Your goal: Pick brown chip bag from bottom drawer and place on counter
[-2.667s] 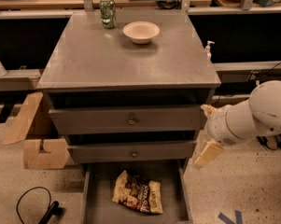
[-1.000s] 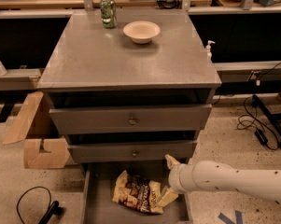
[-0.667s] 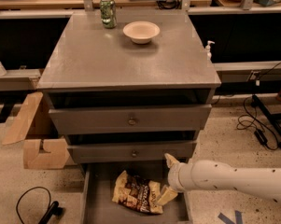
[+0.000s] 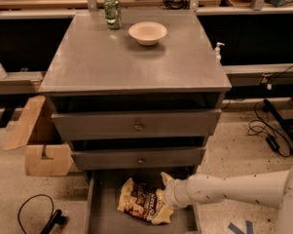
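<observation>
Camera view looks down on the grey cabinet from the front. Its bottom drawer point(image 4: 105, 209) is pulled out and shows a flat grey floor. The brown chip bag point(image 4: 140, 201) lies on this floor, near the middle of the drawer, flat and a little crumpled, with its tan edges around the dark centre.

The white arm point(image 4: 236, 189) reaches in from the right side, low above the drawer. The gripper point(image 4: 164, 198) is at the right end of the bag. Its 2 cream fingers point(image 4: 166, 178) are spread wide: 1 points up toward the back of the drawer, the other lies at the lower right corner of the bag and seems to touch it. The right edge of the bag sits between them, but the jaws are not closed on it.

Above, the 2 upper drawers point(image 4: 136, 126) with round knobs are closed. The counter point(image 4: 136, 65) carries a green soda can point(image 4: 113, 12) at the back edge and a pale bowl point(image 4: 147, 32) just to the right of it; the 2 are near but apart. A cardboard box point(image 4: 39, 140) stands on the floor left of the cabinet, and a black cable point(image 4: 31, 209) lies in front of it.
</observation>
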